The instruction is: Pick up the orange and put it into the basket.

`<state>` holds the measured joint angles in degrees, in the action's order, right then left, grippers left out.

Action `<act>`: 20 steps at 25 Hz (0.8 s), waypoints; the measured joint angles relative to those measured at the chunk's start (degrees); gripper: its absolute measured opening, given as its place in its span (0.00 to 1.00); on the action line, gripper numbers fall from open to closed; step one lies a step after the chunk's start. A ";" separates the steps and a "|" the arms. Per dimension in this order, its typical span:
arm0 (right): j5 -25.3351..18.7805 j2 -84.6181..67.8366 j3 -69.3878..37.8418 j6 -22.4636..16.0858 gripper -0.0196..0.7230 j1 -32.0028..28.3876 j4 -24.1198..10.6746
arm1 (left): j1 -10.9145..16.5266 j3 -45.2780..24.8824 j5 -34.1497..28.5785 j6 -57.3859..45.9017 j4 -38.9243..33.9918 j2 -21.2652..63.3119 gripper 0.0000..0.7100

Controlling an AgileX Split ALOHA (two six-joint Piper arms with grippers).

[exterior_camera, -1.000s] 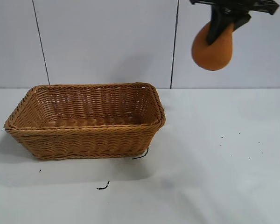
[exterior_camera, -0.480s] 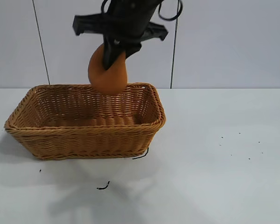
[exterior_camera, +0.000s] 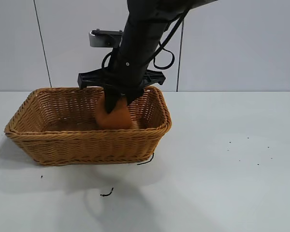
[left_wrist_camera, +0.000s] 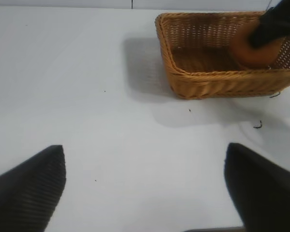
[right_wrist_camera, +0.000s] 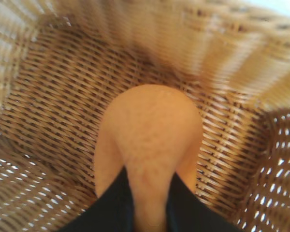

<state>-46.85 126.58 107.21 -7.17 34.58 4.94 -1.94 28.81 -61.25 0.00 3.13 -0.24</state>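
One right end effector, clamping orange, inside basket

text: none readable | labels: none | brands: none | numbers: none | signs: none

Exterior view: roughly level, slightly raised, facing across the white table toward a paneled wall, at middle distance — whole basket in frame, left of center. Left wrist view: looks forward and down over bare table from well back, its own dark fingers at the lower corners, basket far off near the upper edge. Right wrist view: very close, pointing down into the basket — weave fills the frame, the orange dead center between the right gripper's fingers. All three views share basket and orange.
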 joint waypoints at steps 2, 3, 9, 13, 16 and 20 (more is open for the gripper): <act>-1.82 -0.24 1.59 0.00 0.92 0.00 -0.72 | 0.00 0.00 0.00 0.00 0.00 0.00 0.90; -4.14 -0.50 3.54 0.00 0.92 0.00 -1.80 | 0.00 0.00 0.00 0.00 0.00 0.00 0.90; -17.21 -1.72 15.17 -2.64 0.92 -3.12 -11.85 | 0.00 0.00 0.00 0.00 0.00 0.00 0.90; -19.72 -1.72 15.73 -2.87 0.92 -9.21 -13.71 | 0.00 0.00 0.00 0.00 0.00 0.00 0.90; -20.99 -1.39 15.73 -2.56 0.92 -14.86 -13.55 | 0.00 0.00 0.00 0.00 0.00 0.00 0.90; -21.83 -1.38 15.73 -0.15 0.92 -23.11 -10.21 | 0.00 0.00 0.00 0.00 0.00 0.00 0.90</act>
<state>-68.68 125.20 122.94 -7.32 11.47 -5.27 -1.94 28.81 -61.25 0.00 3.13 -0.24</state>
